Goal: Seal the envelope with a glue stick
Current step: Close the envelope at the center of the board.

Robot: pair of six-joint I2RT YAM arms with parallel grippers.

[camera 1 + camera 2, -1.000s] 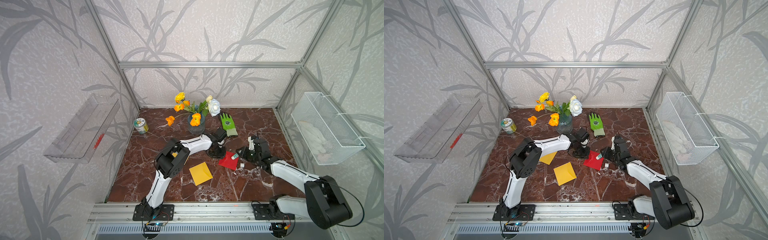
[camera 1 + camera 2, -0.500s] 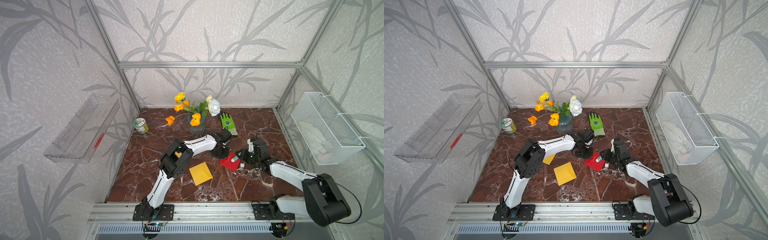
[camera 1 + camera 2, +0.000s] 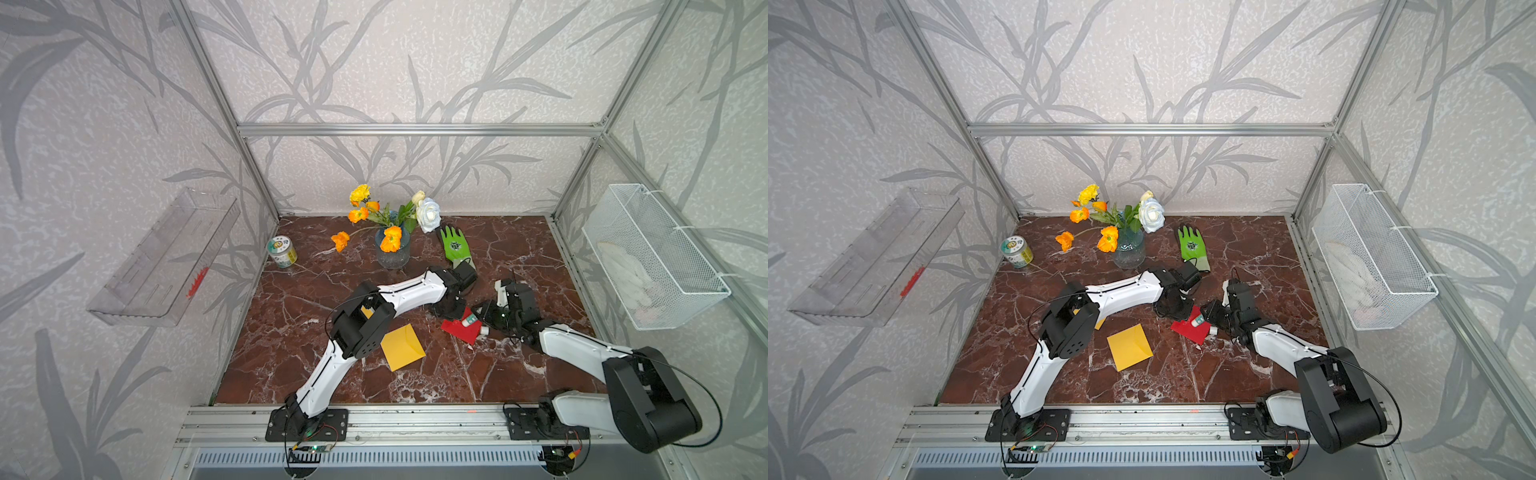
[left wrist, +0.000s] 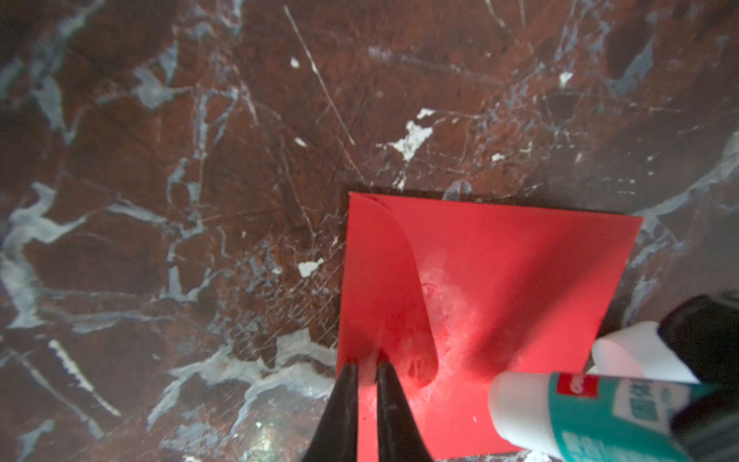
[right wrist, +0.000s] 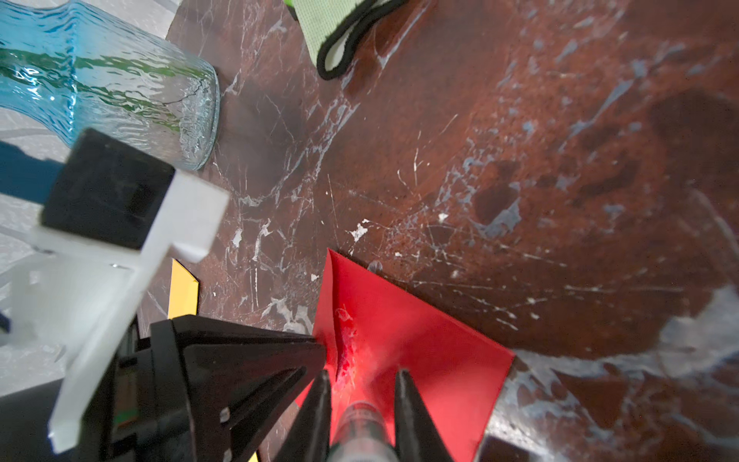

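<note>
Overhead, both top views: red envelope (image 3: 455,330) flat on tabletop (image 3: 316,291), right of centre; glue stick (image 3: 471,320) slanted over it, clamped in right claw (image 3: 482,319). Left wrist: left claw (image 4: 366,370) all but closed, tips pressed on red envelope's edge; white smears (image 4: 444,288) alongside. Right wrist: right claw gripping glue stick, tip over red envelope.

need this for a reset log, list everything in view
red envelope: 1, red, under both grippers
yellow envelopes: 2, yellow, mid-table, one partly under left arm
glue stick: 1, white and teal, in right gripper
vase: 1, bluish glass, back centre, with orange, yellow, white flowers
glove: 1, green, beside vase
tin: 1, green-white, back corner
shelf: 1, clear, side wall
basket: 1, white wire, opposite wall
table: 1, red-brown marble
left gripper: 1, black, shut, tips on red envelope
right gripper: 1, black, shut on glue stick
</note>
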